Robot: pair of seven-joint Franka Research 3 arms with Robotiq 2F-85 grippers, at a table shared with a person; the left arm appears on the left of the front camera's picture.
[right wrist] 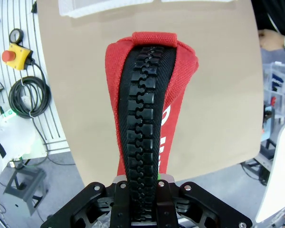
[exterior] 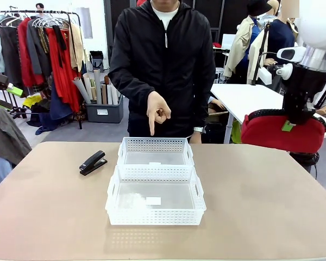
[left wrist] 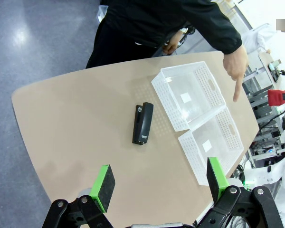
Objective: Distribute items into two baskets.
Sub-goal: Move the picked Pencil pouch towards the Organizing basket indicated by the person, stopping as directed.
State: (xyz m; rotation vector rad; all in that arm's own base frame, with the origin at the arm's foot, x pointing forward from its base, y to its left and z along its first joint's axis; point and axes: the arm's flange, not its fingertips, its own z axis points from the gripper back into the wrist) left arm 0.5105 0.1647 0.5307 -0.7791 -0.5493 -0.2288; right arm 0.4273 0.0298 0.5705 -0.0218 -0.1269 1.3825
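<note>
Right claw (right wrist: 142, 185): closed hard on the red pouch (right wrist: 147, 95). My fingers pinch it near the middle of its length, right on the black zipper (right wrist: 141, 142), which runs straight away from me up the middle of the fabric.
Red pouch, position: in the air, clear of the table (exterior: 271, 206). In the front view it hangs broadside under my right wrist, above the table's far right corner and well apart from both baskets. My right wrist view looks along the pouch at tan tabletop, with a strip of white basket at the top edge.
Left claw (left wrist: 159, 183): open, the green pads (left wrist: 103, 186) standing wide apart. It hangs high over my left side of the table and looks down across the tabletop.
Stapler (exterior: 93, 162): black, closed, lying flat on the table to the left of the baskets. It is near the far basket's near left corner but apart from it.
Far basket (exterior: 155, 144): white, lattice walls, clear bottom with a small white label. It stands upright at mid-table.
Near basket (exterior: 155, 217): a match for the other, with the same label on its clear bottom. Its far rim meets the far basket's near rim, so the two sit end to end.
Person's hand (exterior: 158, 113): index finger pointing straight down, above the far basket's far rim, not touching it.
Person: standing at the far side of the table in a black jacket.
</note>
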